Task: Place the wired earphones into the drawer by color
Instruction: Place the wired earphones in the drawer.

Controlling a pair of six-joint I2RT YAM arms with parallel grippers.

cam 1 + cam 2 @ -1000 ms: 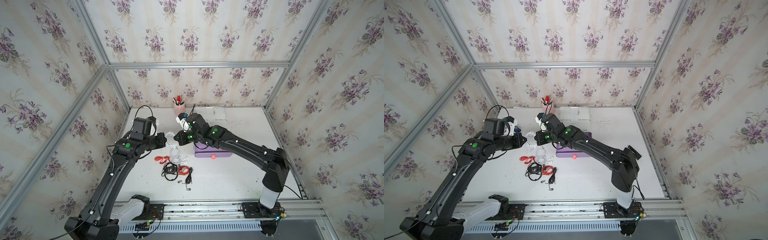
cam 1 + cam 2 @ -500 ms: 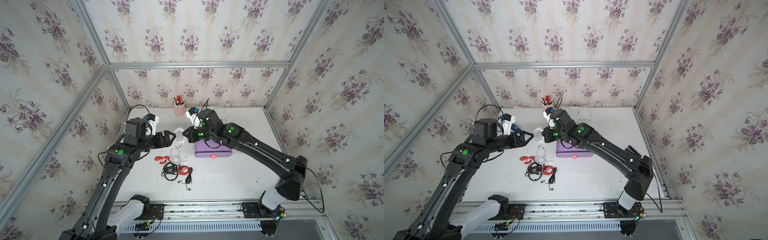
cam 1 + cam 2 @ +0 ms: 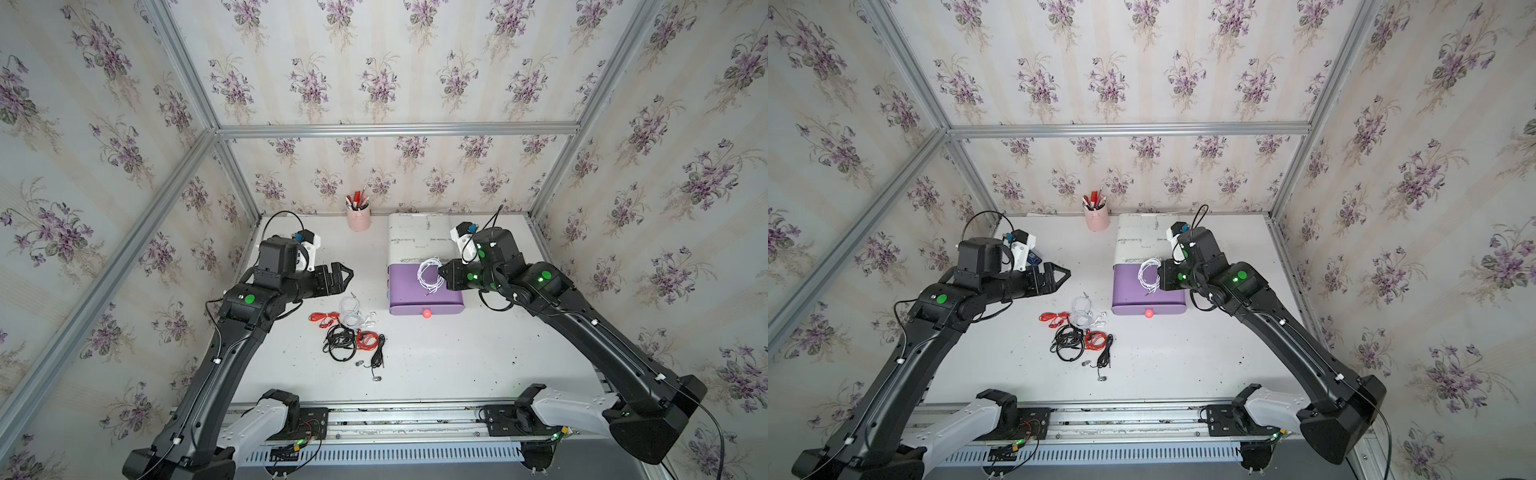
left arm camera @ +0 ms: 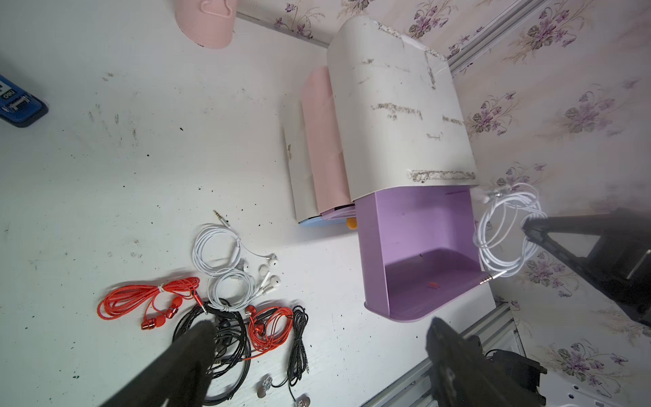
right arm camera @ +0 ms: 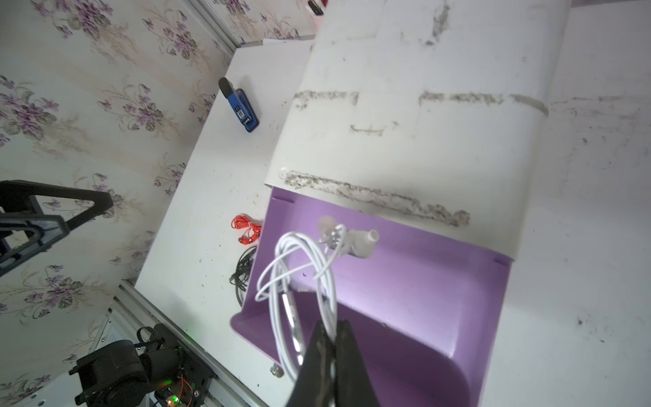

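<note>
**Plastic, Metal and Paper**

The purple drawer (image 4: 422, 229) looks like smooth, matt plastic. Its white case (image 4: 387, 105) carries rough grey strips of residue. The white earphones (image 5: 327, 299) have glossy cable. The table (image 3: 457, 353) is smooth white, speckled dark. The frame rails (image 3: 395, 130) are brushed metal, and the walls (image 3: 374, 62) are matt floral paper.

Hardly any writing can be read in this scene. The only print is on a small blue object (image 4: 17, 105) lying on the bench (image 4: 141, 176). In the left wrist view it carries white marks, among them three rounded characters that may be zeros or the letter o; they are too blurred to be sure. In the right wrist view the same blue object (image 5: 243, 112) shows a pale printed patch, too small to read. The grey streaks on the white top of the drawer unit (image 4: 398, 105) are smears and form no letters.
</note>
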